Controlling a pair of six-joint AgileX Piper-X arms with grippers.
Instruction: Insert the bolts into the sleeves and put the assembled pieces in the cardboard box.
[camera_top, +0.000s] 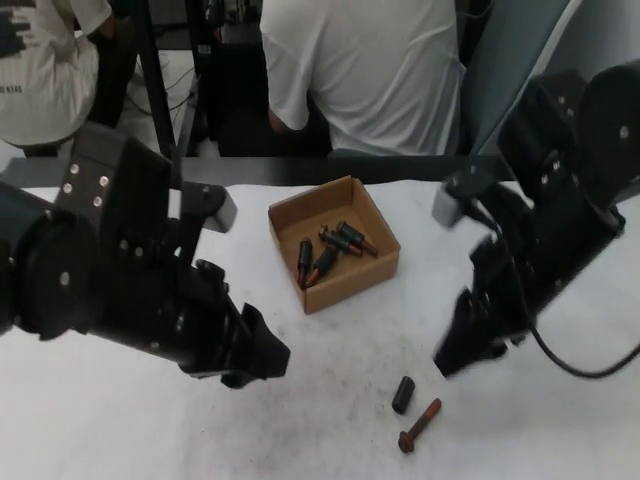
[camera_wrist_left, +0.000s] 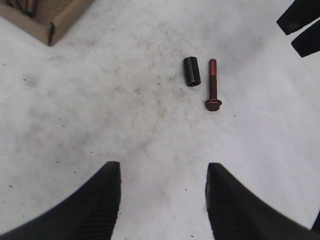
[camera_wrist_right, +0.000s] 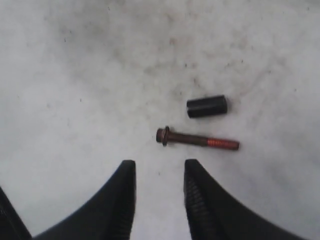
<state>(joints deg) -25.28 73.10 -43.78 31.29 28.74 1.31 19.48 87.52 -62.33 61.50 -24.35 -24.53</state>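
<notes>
One loose bolt (camera_wrist_left: 212, 85) beside sleeve (camera_wrist_left: 191, 71), ahead of open left pincer (camera_wrist_left: 162, 169), nearer open right pincer (camera_wrist_right: 159, 163)

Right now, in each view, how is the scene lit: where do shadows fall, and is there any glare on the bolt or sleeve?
High view: soft, even light, no hard-edged shadows on the bench. Left wrist view: the sleeve and bolt cast only thin, faint shadows, no glare. Right wrist view: likewise, a faint shadow hugging the bolt.
</notes>
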